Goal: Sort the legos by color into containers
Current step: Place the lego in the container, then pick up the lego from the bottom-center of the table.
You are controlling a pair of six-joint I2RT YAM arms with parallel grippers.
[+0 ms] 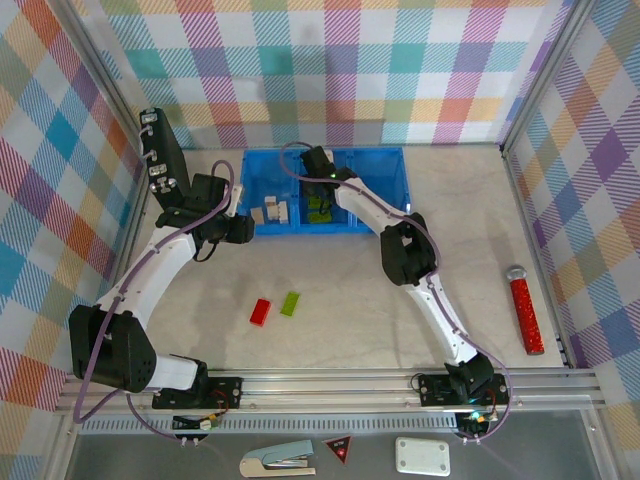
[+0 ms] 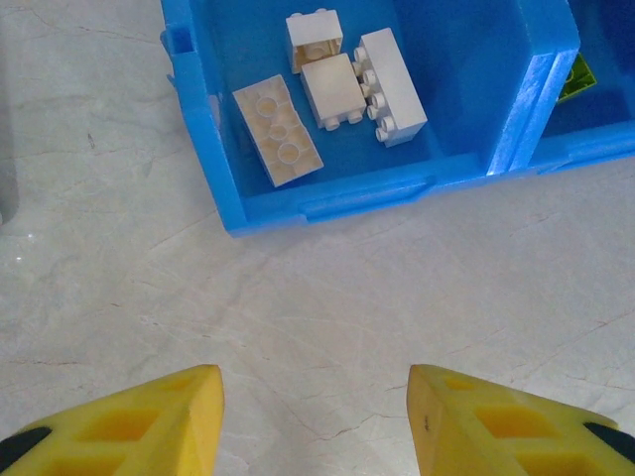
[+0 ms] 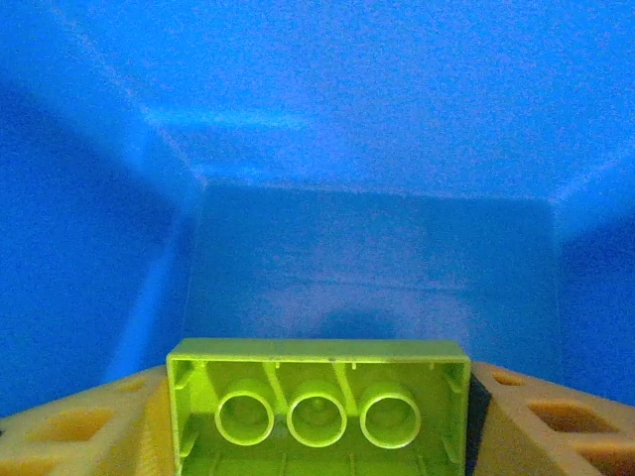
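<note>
Inside the tray (image 1: 385, 190), in its middle bin (image 3: 377, 258), right gripper (image 3: 317, 426) clamps a green brick (image 3: 317, 387); release low, beside the greens (image 1: 318, 212). Left gripper (image 2: 316, 416) hangs agape just before the tray.

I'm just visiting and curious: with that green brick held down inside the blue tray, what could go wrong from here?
1. The right pincer grips the green brick down between the walls of the blue tray; lifting out, it might catch one.
2. The red brick and loose green brick lie close together on the table; grabbing one could nudge the other.
</note>
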